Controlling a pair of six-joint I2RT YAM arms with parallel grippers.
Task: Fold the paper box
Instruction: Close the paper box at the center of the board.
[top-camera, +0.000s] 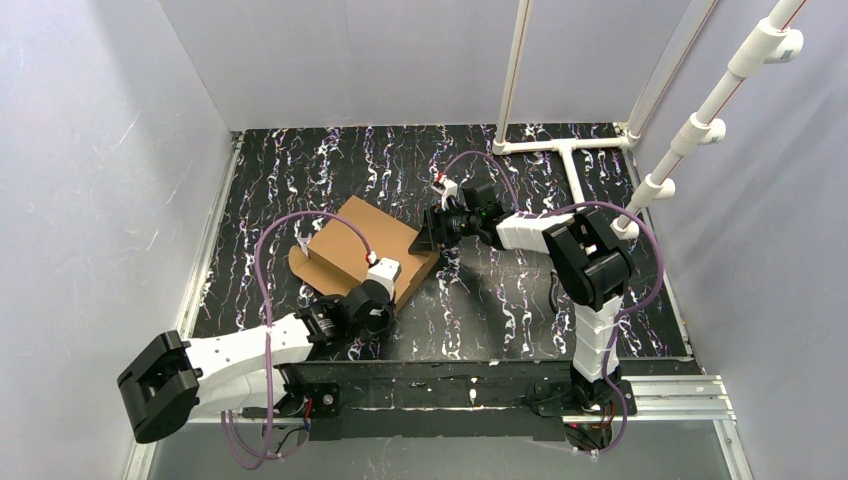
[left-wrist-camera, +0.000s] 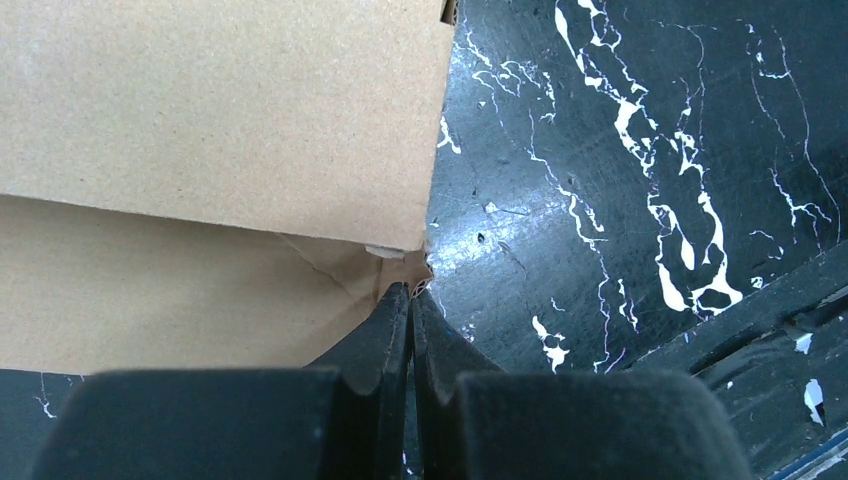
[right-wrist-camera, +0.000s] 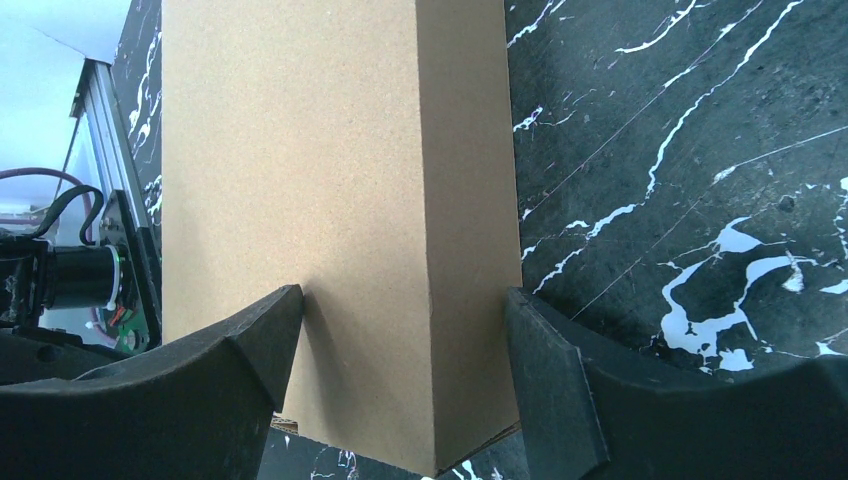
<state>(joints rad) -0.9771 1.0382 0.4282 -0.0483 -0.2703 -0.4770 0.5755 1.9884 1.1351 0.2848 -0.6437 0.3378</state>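
Plain brown corrugated cardboard paper box (top-camera: 362, 248), folded, mid black marbled tabletop (top-camera: 520, 300), my left gripper (left-wrist-camera: 411, 291) clenched on the cardboard edge at its near corner, my right gripper (right-wrist-camera: 403, 318) clasping its far-right corner.

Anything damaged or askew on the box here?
Yes. In the left wrist view the box shows creased, torn-looking cardboard at its near corner, right where the shut left gripper meets it. The right gripper straddles the far corner, which looks clean.
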